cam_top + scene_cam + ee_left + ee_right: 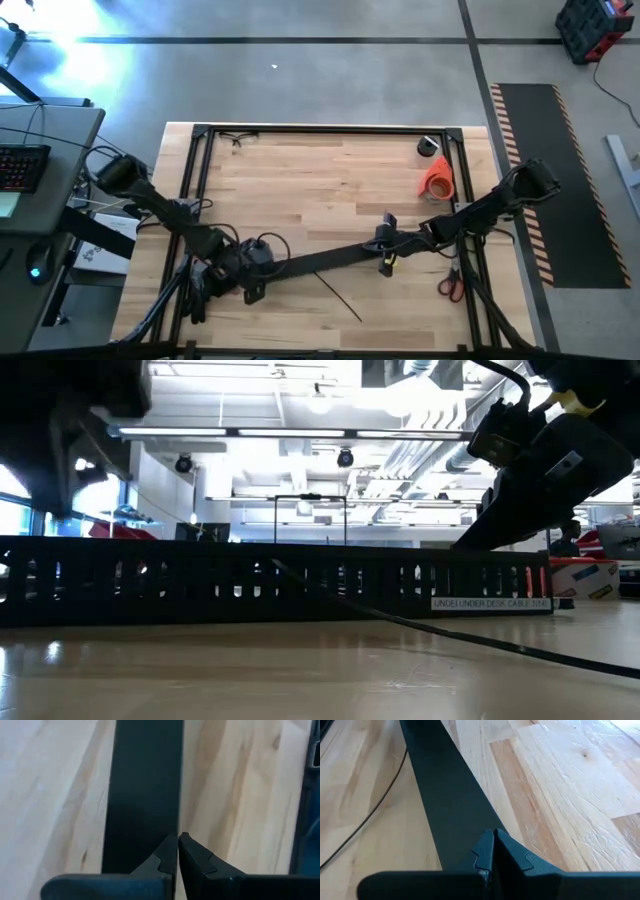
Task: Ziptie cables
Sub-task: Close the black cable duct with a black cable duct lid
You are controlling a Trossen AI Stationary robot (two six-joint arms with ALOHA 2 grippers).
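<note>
A long black slotted strip (320, 258) lies slantwise across the table's near half, between my two grippers. In the low view the black slotted strip (300, 580) stands on its lower edge on the wood. My left gripper (262, 270) is shut above its left end and my right gripper (384, 246) is shut at its right end. A thin dark strand (340, 298) lies on the table just in front of the strip. The bunch of pale cables is out of view. My left gripper (177, 840) has its shut fingertips in the air above the strip's left end. The fingers point along the strip. The strip's lower edge rests on the table. My right gripper (493, 836) has its shut fingertips on the strip's right end (479, 824), near one long edge. The fingers point along the strip, slanting down. The fingers hide the place of contact.
An orange roll (437, 180) and a small black object (428, 147) sit at the far right. Red-handled scissors (450, 288) lie near the right edge and glasses (240, 138) at the far left. A black frame (330, 129) borders the table. Bare wood lies in the middle.
</note>
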